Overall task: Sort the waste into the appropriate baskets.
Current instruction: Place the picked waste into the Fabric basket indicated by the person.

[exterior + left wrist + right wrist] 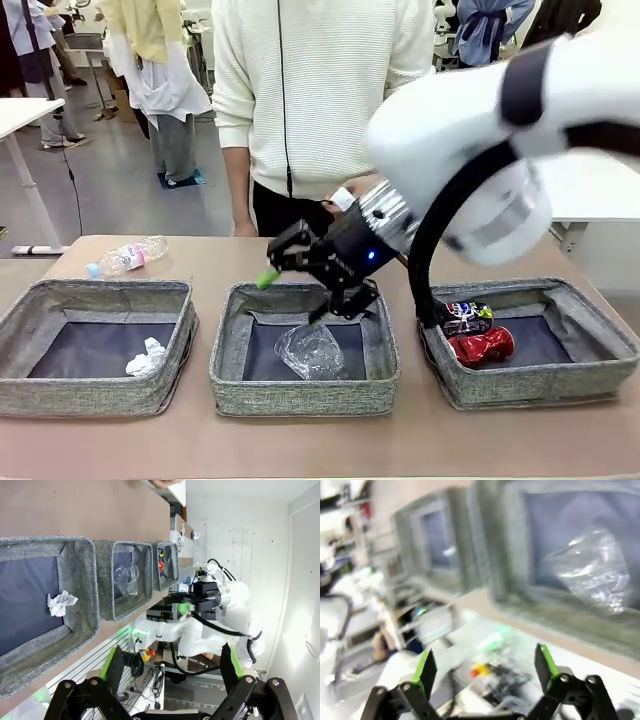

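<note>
left basket: nearest row, on my left; the paper ball lies in it, near its right wall.
middle basket: the clear plastic cup lies on its side on the dark lining, touching no finger.
right basket: the red can and the dark blue can sit together at its left end.
right gripper: hangs just above the middle basket's far rim, jaws spread wide, nothing between them; from its wrist camera the cup shows beyond the green pads, blurred.
left gripper: held back off the table, jaws wide apart and empty.
bottle: on bare table behind the left basket, lying on its side; by my judgement the one piece left unsorted.
person: stands at the far edge, close behind the middle basket.
risk: my right arm crosses over the right basket, so i judge a careless pull-back could snag its soft wall or knock the cans.
risk, bottle: round and lying down, it may roll from a poor pinch.
</note>
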Motion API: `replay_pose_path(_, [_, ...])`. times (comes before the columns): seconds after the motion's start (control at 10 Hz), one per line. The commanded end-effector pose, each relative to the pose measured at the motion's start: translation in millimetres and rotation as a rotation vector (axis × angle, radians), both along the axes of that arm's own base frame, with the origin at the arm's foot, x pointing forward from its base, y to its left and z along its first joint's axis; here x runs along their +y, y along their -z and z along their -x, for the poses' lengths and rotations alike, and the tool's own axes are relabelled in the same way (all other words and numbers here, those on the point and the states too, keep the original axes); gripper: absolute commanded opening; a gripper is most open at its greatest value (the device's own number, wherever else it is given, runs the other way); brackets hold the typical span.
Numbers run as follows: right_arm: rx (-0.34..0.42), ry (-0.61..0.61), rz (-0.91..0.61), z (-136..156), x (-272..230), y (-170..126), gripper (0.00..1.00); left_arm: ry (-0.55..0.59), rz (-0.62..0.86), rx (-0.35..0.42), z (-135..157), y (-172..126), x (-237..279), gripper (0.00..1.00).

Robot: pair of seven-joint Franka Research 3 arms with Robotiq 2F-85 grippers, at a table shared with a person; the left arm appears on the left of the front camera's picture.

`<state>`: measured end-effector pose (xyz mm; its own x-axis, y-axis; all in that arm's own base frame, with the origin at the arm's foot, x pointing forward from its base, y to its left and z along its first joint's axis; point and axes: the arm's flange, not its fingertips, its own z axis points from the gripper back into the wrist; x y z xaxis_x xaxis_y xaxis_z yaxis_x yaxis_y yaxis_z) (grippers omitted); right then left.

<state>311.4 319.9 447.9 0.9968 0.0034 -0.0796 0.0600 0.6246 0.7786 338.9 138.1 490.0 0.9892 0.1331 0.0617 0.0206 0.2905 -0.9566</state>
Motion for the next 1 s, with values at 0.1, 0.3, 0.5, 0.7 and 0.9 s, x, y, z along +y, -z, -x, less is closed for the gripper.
replay_pose_path(0.1, [0.235,0.047,-0.789,0,-119,-19,1.00,-0.008,0.014,-0.003,0,-3,0,1.00])
replay_pose_path(0.3, [0.123,-0.009,-0.866,8,-194,-17,1.00,-0.008,0.014,-0.003,0,-3,0,1.00])
replay_pose_path(0.5, [-0.217,0.021,-0.923,31,-270,-20,1.00,-0.008,0.014,-0.003,0,-3,0,1.00])
replay_pose_path(0.7, [-0.253,0.093,-0.807,60,-339,-5,1.00,-0.008,0.014,-0.003,0,-3,0,1.00])
replay_pose_path(0.9, [-0.133,0.005,-0.611,80,-353,3,1.00,-0.008,0.014,-0.003,0,-3,0,1.00])
